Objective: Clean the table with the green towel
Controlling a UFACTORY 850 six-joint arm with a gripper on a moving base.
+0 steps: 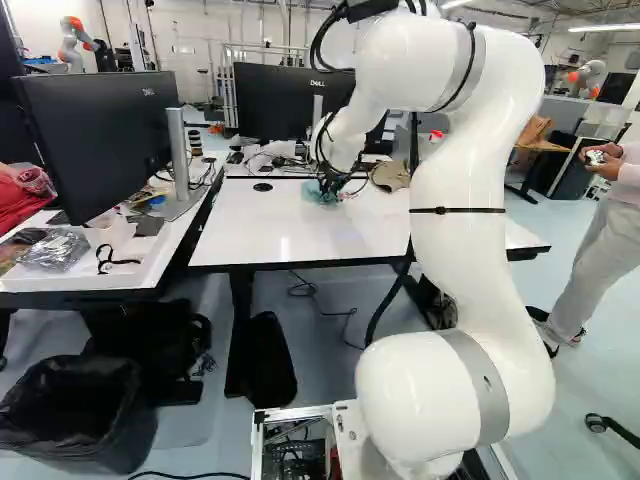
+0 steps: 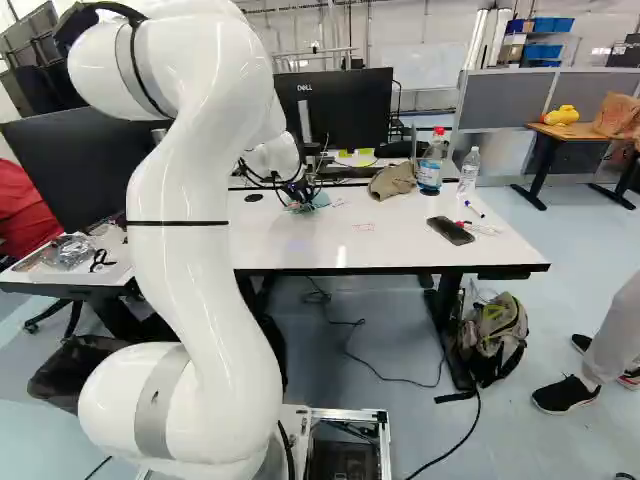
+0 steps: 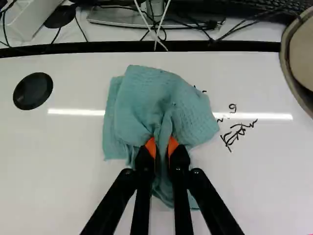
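Rumpled teal cloth towel (image 3: 156, 105), pinched in black claw (image 2: 301, 201), glossy white tabletop (image 3: 54, 166)

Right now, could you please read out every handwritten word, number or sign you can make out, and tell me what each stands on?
"9", or a black mark much like it: on the white table, beside the green towel.
Longer black scrawl near it, on the same table: too unclear to read.
Small black strokes at the towel's edge: no readable word.
Red marks on the table: too small to read.
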